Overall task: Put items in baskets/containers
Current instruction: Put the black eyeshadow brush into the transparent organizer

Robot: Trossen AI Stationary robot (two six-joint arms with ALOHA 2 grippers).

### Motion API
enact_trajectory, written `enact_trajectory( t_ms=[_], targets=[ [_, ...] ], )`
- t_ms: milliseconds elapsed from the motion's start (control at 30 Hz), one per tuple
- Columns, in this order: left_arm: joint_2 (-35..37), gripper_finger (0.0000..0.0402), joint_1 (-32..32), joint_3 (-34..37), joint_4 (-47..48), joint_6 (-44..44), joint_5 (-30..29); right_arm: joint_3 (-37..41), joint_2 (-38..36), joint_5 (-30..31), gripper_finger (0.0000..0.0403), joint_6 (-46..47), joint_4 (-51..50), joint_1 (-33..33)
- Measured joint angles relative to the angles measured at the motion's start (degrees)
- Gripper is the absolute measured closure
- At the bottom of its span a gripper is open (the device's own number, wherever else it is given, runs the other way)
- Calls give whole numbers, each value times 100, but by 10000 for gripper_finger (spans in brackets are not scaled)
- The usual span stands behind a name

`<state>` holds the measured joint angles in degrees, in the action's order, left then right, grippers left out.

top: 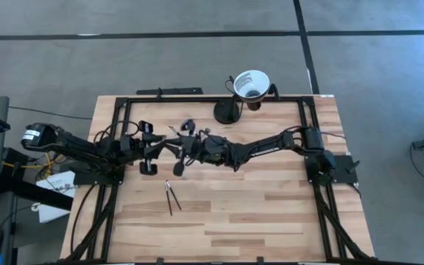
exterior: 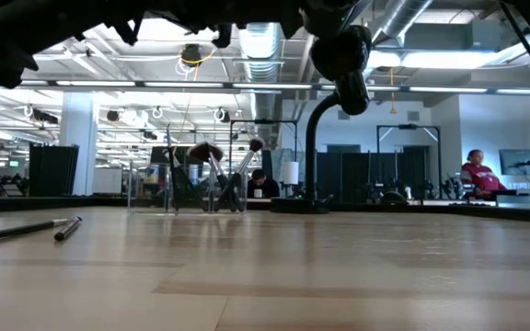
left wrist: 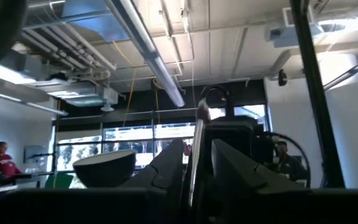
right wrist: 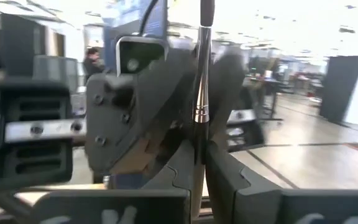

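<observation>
My right gripper (top: 181, 149) is shut on a thin makeup brush (right wrist: 201, 93) above the table's left middle. My left gripper (top: 159, 149) faces it from the left, slightly open. Its fingers stand on either side of the same brush (left wrist: 196, 155) without plainly touching it. A clear holder (exterior: 201, 179) stands upright on the table behind the grippers, with several brushes leaning in it, heads up. Two more brushes (top: 171, 197) lie flat on the table nearer the front edge and show in the low view (exterior: 26, 230). My right gripper pinches the brush's shaft just below its metal ferrule (right wrist: 199, 140) between the two fingers. The fingers come level from the table's right side and lie across the shaft. The brush stands upright in the hold, clear of the table.
A black desk lamp with a white-lined shade (top: 227, 112) stands at the far edge, right of the holder. Black frame rails (top: 120, 118) run along the table's far, left and right sides. Bare wood lies in the near right part (top: 271, 213).
</observation>
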<state>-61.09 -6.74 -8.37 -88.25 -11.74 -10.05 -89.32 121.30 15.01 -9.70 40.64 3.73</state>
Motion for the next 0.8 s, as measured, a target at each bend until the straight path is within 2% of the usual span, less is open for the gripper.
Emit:
enact_trajectory(
  t_ms=[300,467,600,800],
  targets=[
    [394,296,-9,220,-9,28,-168,-2,-263,676,387,-411,-38,27],
    [718,296,-173,261,-70,193,488,-8,-315,1251,387,-613,-446,10],
    [911,296,-353,261,-113,218,928,-4,-38,1063,387,60,-542,-128],
    [972,296,-455,259,-118,220,985,4,765,1068,390,526,-124,-326]
  ],
)
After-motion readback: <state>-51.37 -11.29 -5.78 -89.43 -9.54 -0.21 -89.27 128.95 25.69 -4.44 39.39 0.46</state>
